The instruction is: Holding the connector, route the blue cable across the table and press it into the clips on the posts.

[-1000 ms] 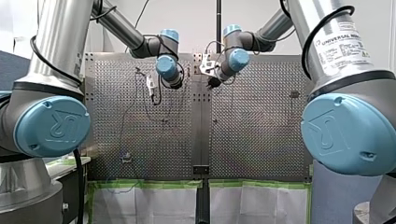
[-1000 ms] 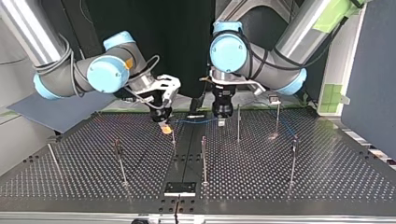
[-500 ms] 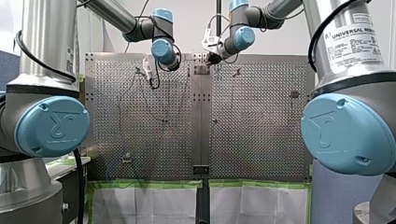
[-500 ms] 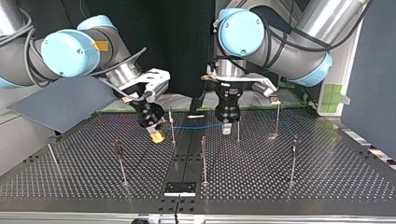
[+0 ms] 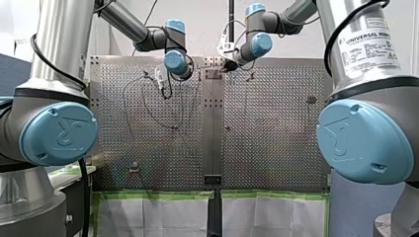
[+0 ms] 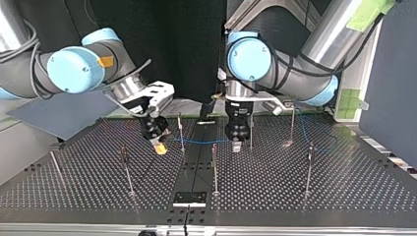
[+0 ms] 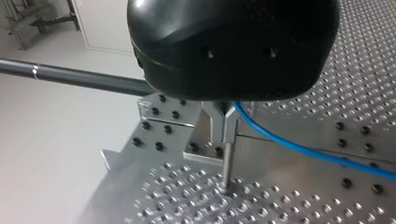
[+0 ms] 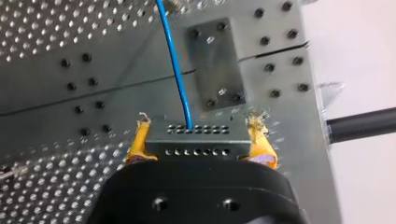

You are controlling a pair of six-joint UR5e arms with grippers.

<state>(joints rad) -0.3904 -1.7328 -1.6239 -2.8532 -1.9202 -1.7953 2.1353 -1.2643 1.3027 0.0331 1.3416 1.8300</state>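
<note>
The right arm point(image 6: 74, 69) has its yellow-padded jaws clamped on the grey connector point(image 8: 196, 140), one pad at each end. That leaves the front face free, so the blue cable point(image 8: 175, 70) runs straight out ahead over the bench point(image 6: 295, 196). A short way along, the left arm point(image 6: 251, 54) hangs nose-down with its metal jaws closed round the same cable, which comes out of them sideways in the left wrist view. To my eye the second grip is there to keep the stretch between the two arms taut and level, ready to be lowered onto a clip.

That stretch crosses a thin post point(image 6: 181, 132) standing between the two arms; I cannot tell whether it touches. Another post point(image 6: 251, 130) stands just beside the left jaws, so sideways room there looks tight. Toward the top view's near edge the posts stand well apart, leaving lanes to move through. Past the left arm the cable trails slack by the posts at that view's right.
</note>
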